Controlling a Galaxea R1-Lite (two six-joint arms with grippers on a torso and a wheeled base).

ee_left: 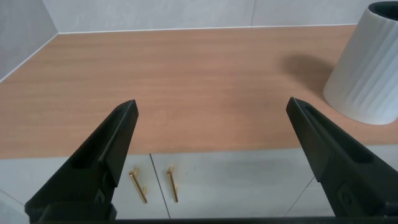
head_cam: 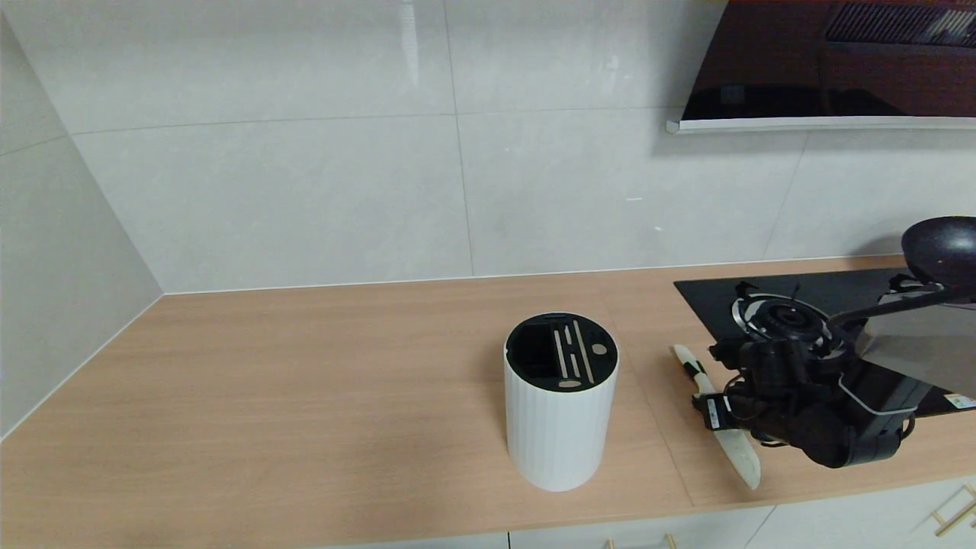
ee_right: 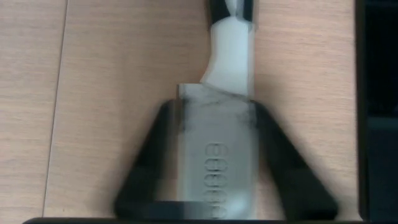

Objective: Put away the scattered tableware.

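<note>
now, knife (head_cam: 741, 454): lies flat on the wooden counter (head_cam: 305, 381) at the lower right of the head view, just left of the black hob (head_cam: 709, 293)
knife's long axis: a steep diagonal, with the handle toward the wall and the pale blade tip toward the counter's front edge
right gripper (head_cam: 720, 408): sits on the knife's middle, straddling the blade across its width; in the right wrist view the right gripper (ee_right: 216, 118) has a black finger tight against each edge of the blade, with the knife (ee_right: 230, 50) running up out of the frame, so i judge it clamped on the knife
left gripper (ee_left: 211, 109): fingers spread wide with nothing between them, hanging over the counter's front edge
holder (head_cam: 560, 412): white ribbed cylinder with a black slotted top, standing upright left of the knife and apart from it; in the left wrist view the holder (ee_left: 370, 68) is at the upper right
nearer arm: the right one, already on the knife
what the move turns on: the blade lies level while the slots open upward, so it probably has to be tipped tip-down, carried left in the head view, and its flat lined up with a narrow slot
</note>
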